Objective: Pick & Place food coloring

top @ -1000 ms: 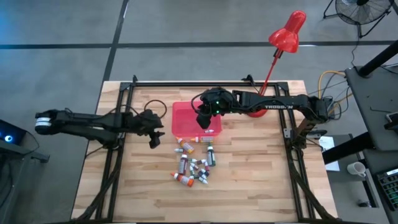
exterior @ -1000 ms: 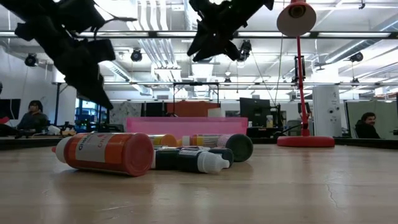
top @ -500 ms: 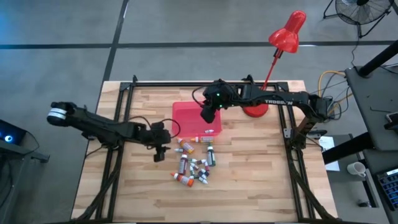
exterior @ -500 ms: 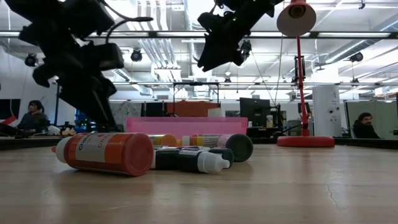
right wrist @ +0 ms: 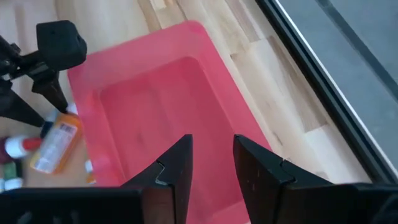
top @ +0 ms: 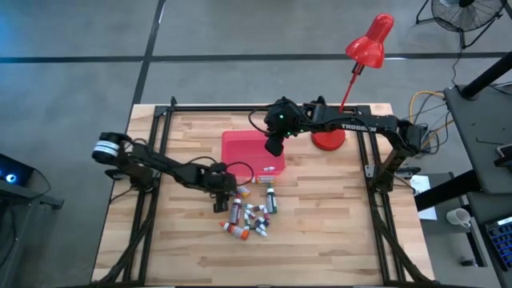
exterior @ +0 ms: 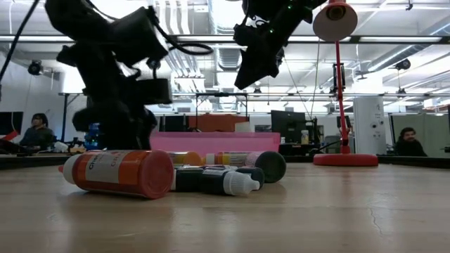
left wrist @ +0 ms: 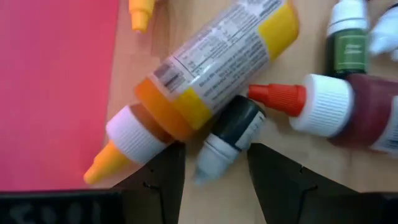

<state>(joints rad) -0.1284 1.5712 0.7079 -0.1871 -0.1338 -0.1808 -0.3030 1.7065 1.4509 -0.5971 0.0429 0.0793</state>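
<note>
Over the last second I swung the left gripper (top: pixel 221 200) in from the left side of the tabletop (top: pixel 336 232) and brought it low beside the pile of food coloring (top: pixel 250 214); its jaws stood parted over what looked like a small dark bottle (left wrist: pixel 229 134). I drew the right gripper (top: pixel 272 149) back over the far edge of the red tray (top: pixel 244 156).

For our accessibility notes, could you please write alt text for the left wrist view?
The left hand, fingers open, hovers over a dark dropper bottle lying on the wooden table. An orange-and-yellow bottle lies beside it, a dark red one opposite, and the red tray sits alongside.
</note>
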